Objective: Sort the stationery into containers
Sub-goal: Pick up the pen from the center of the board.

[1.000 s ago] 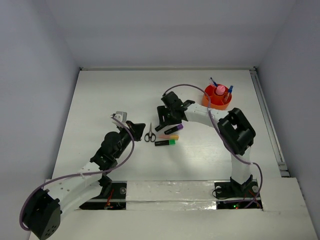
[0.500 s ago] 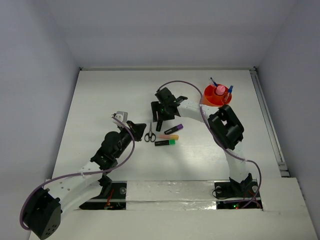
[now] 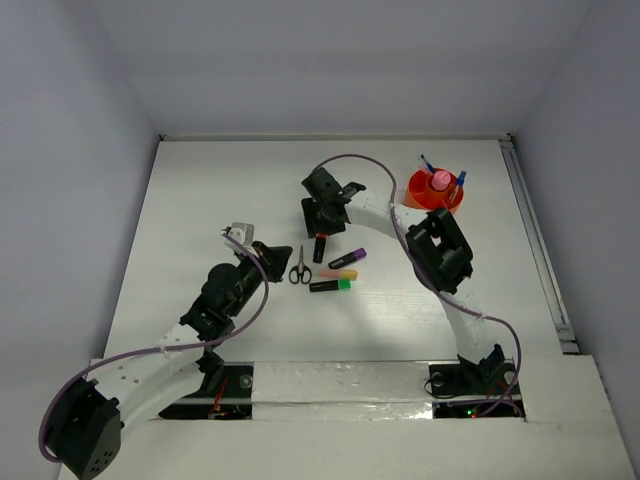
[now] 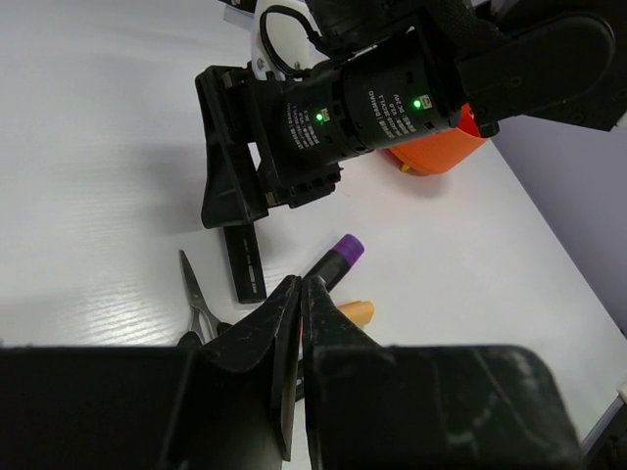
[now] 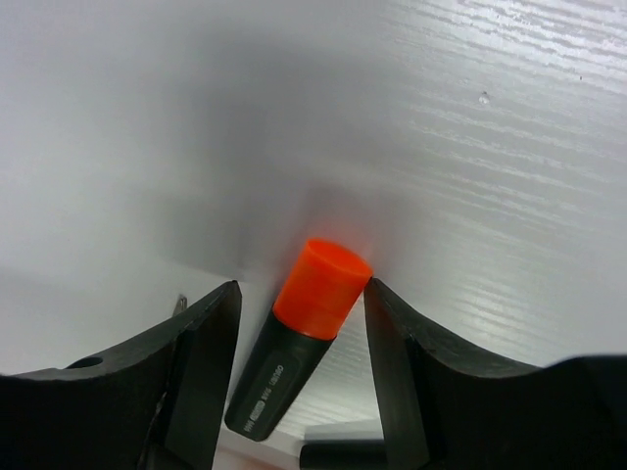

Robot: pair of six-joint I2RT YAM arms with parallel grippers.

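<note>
An orange-capped black highlighter (image 5: 304,323) lies on the white table between the fingers of my right gripper (image 5: 302,294). The jaws are open; the right finger (image 5: 397,343) touches the cap and the left one (image 5: 211,343) stands just clear. From above, this gripper (image 3: 319,228) covers only part of the highlighter (image 3: 319,247). Purple (image 3: 347,259), yellow-pink (image 3: 337,273) and green (image 3: 331,285) highlighters lie just below, beside black scissors (image 3: 300,266). My left gripper (image 3: 283,251) is shut and empty, left of the scissors. The orange cup (image 3: 420,200) holds blue pens (image 3: 427,163) around its pink knob (image 3: 440,180).
The left wrist view looks over its shut tips (image 4: 300,284) at the purple highlighter (image 4: 338,259), the scissors (image 4: 196,299) and the right arm's wrist (image 4: 372,98). A raised rail (image 3: 530,230) runs along the table's right edge. Grey walls close in three sides.
My right arm has swung left over the orange-capped highlighter, and its jaws have begun to narrow. The left arm has stayed put.
</note>
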